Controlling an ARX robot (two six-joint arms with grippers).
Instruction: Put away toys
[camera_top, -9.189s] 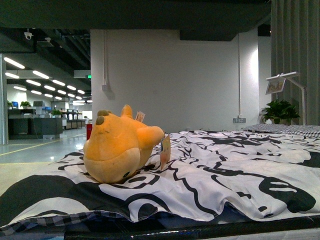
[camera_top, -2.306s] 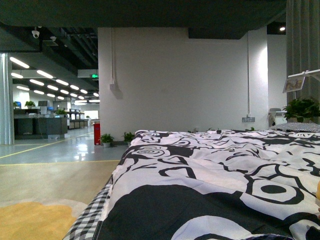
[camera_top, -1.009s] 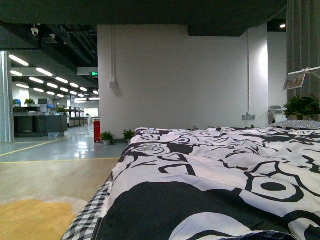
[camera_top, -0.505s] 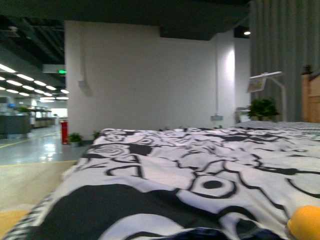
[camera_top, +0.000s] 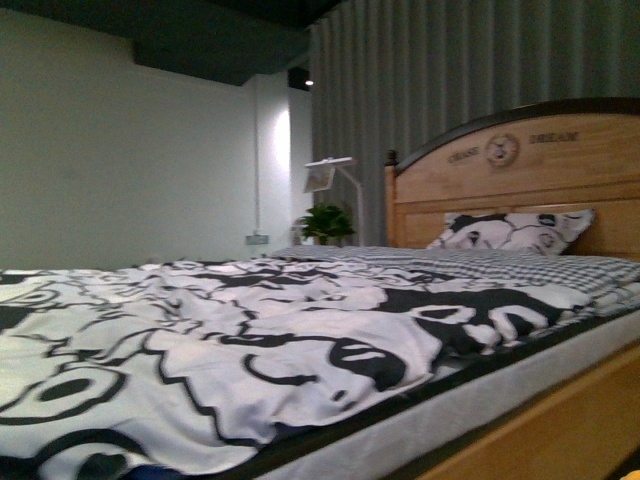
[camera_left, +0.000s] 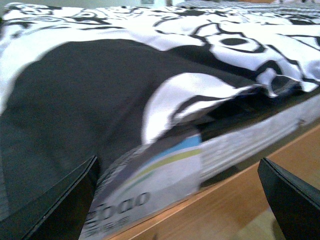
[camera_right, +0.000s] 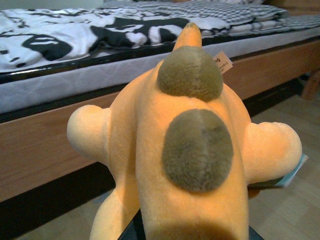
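Plush toy (camera_right: 185, 150) hangs in the right claw (camera_right: 192, 235), long axis pointing away toward the bed (camera_right: 40, 145), face hidden, claw itself mostly covered. Left claw (camera_left: 177, 160) gapes wide, empty.

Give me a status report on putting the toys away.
Done: the plush toy is off the bed; no toy shows on its duvet. In hand: the right hand appears to hold it in the air beside the bed. The left hand is open and empty. Left: carrying it to storage; no box or shelf is in view.
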